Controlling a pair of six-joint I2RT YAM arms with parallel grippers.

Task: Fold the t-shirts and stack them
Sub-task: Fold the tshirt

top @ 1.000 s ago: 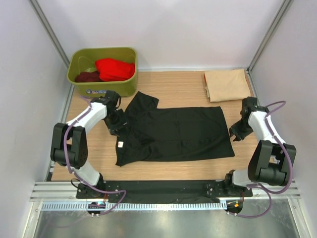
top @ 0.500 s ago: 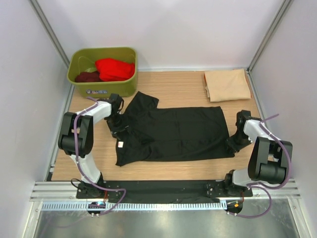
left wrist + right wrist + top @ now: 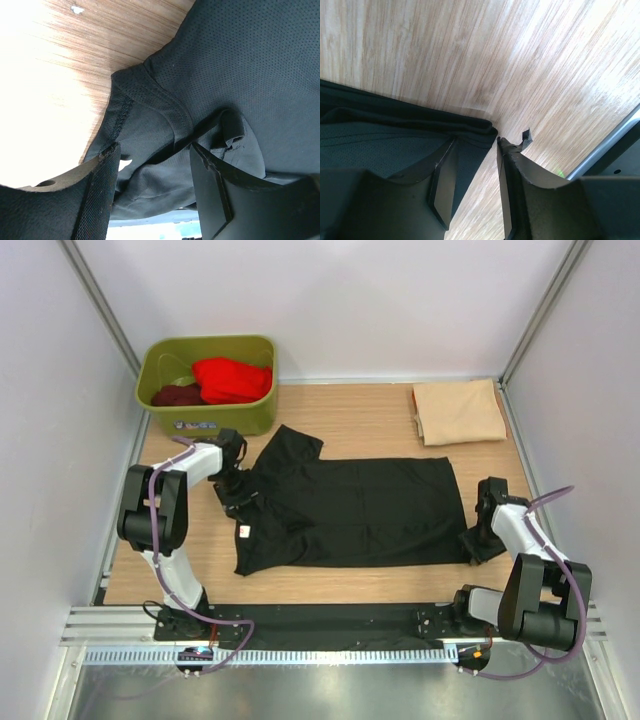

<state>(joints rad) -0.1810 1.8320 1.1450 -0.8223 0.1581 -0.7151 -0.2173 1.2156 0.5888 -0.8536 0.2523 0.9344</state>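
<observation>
Top external: black t-shirt [image 3: 370,510] spread flat on the surface [image 3: 360,415]; left end effector [image 3: 152,150] gapes over bunched shoulder cloth; right end effector [image 3: 475,142] narrowly straddles the hem corner; pinch both layers before lifting.

Black shirt [image 3: 360,510]: plain black; wrist views show a fine pinhole mesh. Label [image 3: 243,531] at its 8 o'clock edge: white.
Beige shirt [image 3: 458,412], table 1 o'clock: plain beige.
Tub [image 3: 205,343], table 11 o'clock: olive green. In it are the red shirt [image 3: 232,380], plain bright red, and the maroon shirt [image 3: 176,395], plain dark maroon.
Table [image 3: 370,410]: light wood, streaked grain.
Arms [image 3: 150,510]: white and black links; cables [image 3: 151,485] purple.
Left gripper [image 3: 152,150]: black, with one finger face woven-textured. Right gripper [image 3: 475,142]: dark grey to black.
</observation>
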